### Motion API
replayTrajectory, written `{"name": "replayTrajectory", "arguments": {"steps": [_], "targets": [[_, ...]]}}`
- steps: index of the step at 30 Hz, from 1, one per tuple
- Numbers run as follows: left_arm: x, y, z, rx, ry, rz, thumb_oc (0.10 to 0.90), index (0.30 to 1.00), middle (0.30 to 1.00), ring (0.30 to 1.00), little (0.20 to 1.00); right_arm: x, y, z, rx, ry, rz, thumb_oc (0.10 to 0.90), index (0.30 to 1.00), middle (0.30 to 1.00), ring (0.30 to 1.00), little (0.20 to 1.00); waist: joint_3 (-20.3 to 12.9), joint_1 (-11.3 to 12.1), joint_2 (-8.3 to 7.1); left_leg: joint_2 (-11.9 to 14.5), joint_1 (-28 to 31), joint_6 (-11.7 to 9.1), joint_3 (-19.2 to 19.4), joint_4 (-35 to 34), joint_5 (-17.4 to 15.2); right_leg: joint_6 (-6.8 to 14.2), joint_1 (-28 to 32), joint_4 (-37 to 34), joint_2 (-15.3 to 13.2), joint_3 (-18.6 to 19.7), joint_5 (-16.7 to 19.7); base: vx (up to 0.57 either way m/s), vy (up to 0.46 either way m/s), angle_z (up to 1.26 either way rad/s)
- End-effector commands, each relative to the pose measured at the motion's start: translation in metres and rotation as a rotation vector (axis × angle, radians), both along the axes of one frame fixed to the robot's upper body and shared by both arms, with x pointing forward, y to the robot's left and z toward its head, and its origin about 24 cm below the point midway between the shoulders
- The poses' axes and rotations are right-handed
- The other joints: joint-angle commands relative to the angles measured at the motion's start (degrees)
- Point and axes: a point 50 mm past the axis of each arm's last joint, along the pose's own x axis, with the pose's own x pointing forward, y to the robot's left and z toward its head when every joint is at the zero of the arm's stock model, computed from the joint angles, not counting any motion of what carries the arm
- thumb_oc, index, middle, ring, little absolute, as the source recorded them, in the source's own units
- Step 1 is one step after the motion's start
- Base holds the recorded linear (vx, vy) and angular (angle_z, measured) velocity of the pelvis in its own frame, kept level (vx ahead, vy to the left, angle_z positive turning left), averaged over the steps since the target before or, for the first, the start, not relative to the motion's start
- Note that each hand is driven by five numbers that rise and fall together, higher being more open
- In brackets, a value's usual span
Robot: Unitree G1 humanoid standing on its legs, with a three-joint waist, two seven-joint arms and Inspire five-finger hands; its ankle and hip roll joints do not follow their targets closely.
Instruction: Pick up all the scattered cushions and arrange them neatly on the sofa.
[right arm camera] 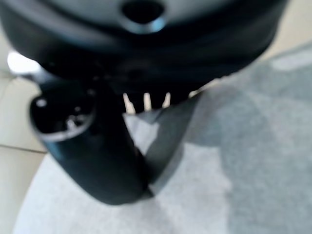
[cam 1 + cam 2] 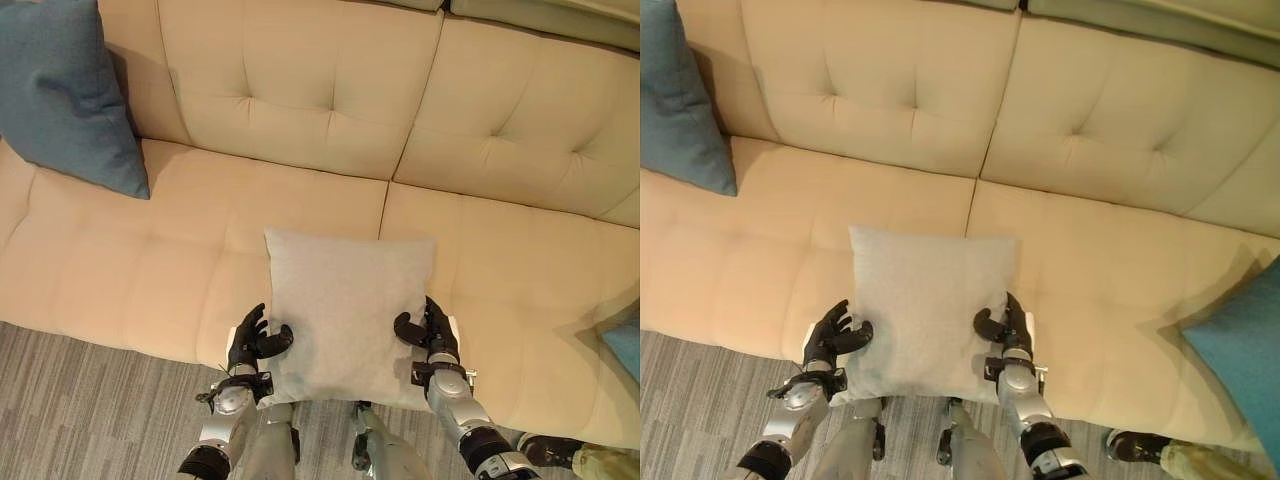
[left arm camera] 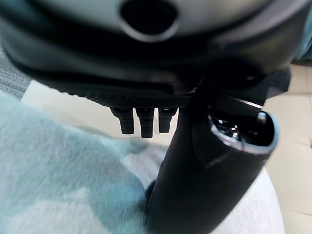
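A light grey cushion (image 2: 345, 310) lies flat on the front part of the beige sofa's seat (image 2: 150, 250), with its near edge over the seat's front. My left hand (image 2: 250, 345) is open at its left edge, thumb curled over it. My right hand (image 2: 432, 338) is open at the right edge the same way. In the wrist views each thumb (image 3: 204, 161) (image 1: 97, 146) is over the grey fabric (image 3: 58, 195). A blue cushion (image 2: 70, 90) leans upright against the backrest at the sofa's left end. A second blue cushion (image 2: 1240, 350) stands at the right end.
Grey striped carpet (image 2: 80, 400) runs in front of the sofa. A person's dark shoe (image 2: 545, 450) and a light trouser leg stand on the floor at the lower right. The seat between the grey cushion and each blue one is bare.
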Motion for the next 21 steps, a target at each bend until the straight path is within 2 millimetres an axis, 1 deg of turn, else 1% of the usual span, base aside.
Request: {"name": "replayTrajectory", "arguments": {"steps": [1,2,6,7,8,9,13,14,15,16,17,21], "targets": [[0.017,-0.026,0.019,-0.065,-0.120,-0.084,0.529,0.493,0.493,0.493,0.493,0.012,0.057,0.016,0.155,-0.111,0.176,0.400,0.300,0.300,0.300,0.300,0.34,0.53,-2.21,-2.27,1.59,0.00,1.92,0.07,-5.98,4.45,1.31,0.26,-3.66,0.09,-4.57,0.00,0.000,0.00],[0.017,-0.028,0.020,-0.065,-0.129,-0.098,0.400,0.300,0.300,0.300,0.300,0.011,0.059,0.016,0.166,-0.113,0.185,0.400,0.300,0.300,0.300,0.300,0.43,0.40,-2.08,-2.28,1.82,0.02,1.94,0.07,-6.05,4.46,1.48,0.26,-3.68,0.19,-4.59,0.00,0.000,0.00],[0.018,-0.034,0.026,-0.072,-0.156,-0.132,0.400,0.300,0.300,0.300,0.300,0.009,0.058,0.018,0.163,-0.134,0.198,0.400,0.300,0.300,0.300,0.300,0.38,-0.05,-1.80,-2.27,2.60,0.08,2.13,0.07,-6.50,4.50,1.97,0.26,-3.73,0.41,-4.72,0.00,0.000,0.00],[0.019,-0.034,0.028,-0.074,-0.165,-0.136,0.400,0.300,0.300,0.300,0.300,0.009,0.057,0.021,0.159,-0.148,0.201,0.400,0.300,0.300,0.300,0.300,0.34,-0.12,-1.76,-2.28,2.74,0.09,2.18,0.07,-6.58,4.51,2.06,0.26,-3.72,0.45,-4.78,0.00,0.000,0.00],[0.022,-0.033,0.034,-0.087,-0.188,-0.128,0.400,0.300,0.300,0.300,0.300,0.011,0.052,0.027,0.151,-0.181,0.196,0.400,0.300,0.300,0.300,0.300,0.29,-0.29,-1.64,-2.28,3.03,0.12,2.31,0.07,-6.68,4.56,2.26,0.26,-3.78,0.50,-4.83,-0.01,-0.006,-0.03],[0.022,-0.033,0.034,-0.087,-0.188,-0.128,0.400,0.300,0.300,0.300,0.300,0.011,0.052,0.027,0.151,-0.181,0.196,0.400,0.300,0.300,0.300,0.300,0.29,-0.29,-1.64,-2.28,3.04,0.12,2.31,0.07,-6.68,4.56,2.27,0.26,-3.78,0.51,-4.83,0.00,0.000,0.00],[0.028,-0.030,0.051,-0.132,-0.266,-0.108,0.400,0.300,0.300,0.300,0.300,0.014,0.044,0.052,0.150,-0.303,0.185,0.400,0.300,0.300,0.300,0.300,0.09,-0.80,-1.02,-2.34,3.84,0.31,2.75,0.07,-7.05,4.59,2.62,0.26,-3.92,0.94,-4.86,0.00,0.003,-0.01],[0.028,-0.030,0.056,-0.139,-0.293,-0.111,0.400,0.300,0.300,0.300,0.300,0.015,0.043,0.060,0.146,-0.345,0.189,0.400,0.300,0.300,0.300,0.300,-0.12,-0.93,-0.78,-2.42,3.82,0.37,2.82,0.07,-7.04,4.61,2.52,0.26,-4.01,1.05,-4.79,0.01,0.029,-0.06],[0.030,-0.029,0.070,-0.147,-0.357,-0.116,0.400,0.300,0.300,0.300,0.300,0.015,0.042,0.076,0.144,-0.423,0.200,0.400,0.300,0.300,0.300,0.300,-0.20,-1.08,-0.27,-2.44,4.26,0.48,2.98,0.07,-7.37,4.64,2.83,0.26,-4.10,1.18,-4.90,0.00,0.025,-0.07],[0.030,-0.029,0.070,-0.147,-0.357,-0.116,0.400,0.300,0.300,0.300,0.300,0.015,0.042,0.076,0.144,-0.423,0.200,0.400,0.300,0.300,0.300,0.300,-0.32,-1.11,-0.29,-2.47,4.06,0.50,2.97,0.07,-7.26,4.64,2.64,0.26,-4.14,1.16,-4.82,0.01,0.024,-0.07],[0.031,-0.028,0.078,-0.151,-0.398,-0.120,0.400,0.300,0.300,0.300,0.300,0.015,0.042,0.086,0.139,-0.471,0.211,0.400,0.300,0.300,0.300,0.300,-0.30,-1.16,-0.05,-2.50,4.39,0.58,3.11,0.07,-7.53,4.67,2.94,0.26,-4.17,1.24,-4.98,0.00,0.022,-0.06],[0.033,-0.029,0.103,-0.166,-0.514,-0.124,0.400,0.300,0.300,0.300,0.300,0.014,0.043,0.110,0.124,-0.590,0.235,0.400,0.300,0.300,0.300,0.300,-0.48,-1.41,0.65,-2.71,5.18,0.86,3.58,0.07,-7.99,4.74,3.41,0.59,-4.45,1.20,-5.38,0.02,0.037,-0.05]]}}
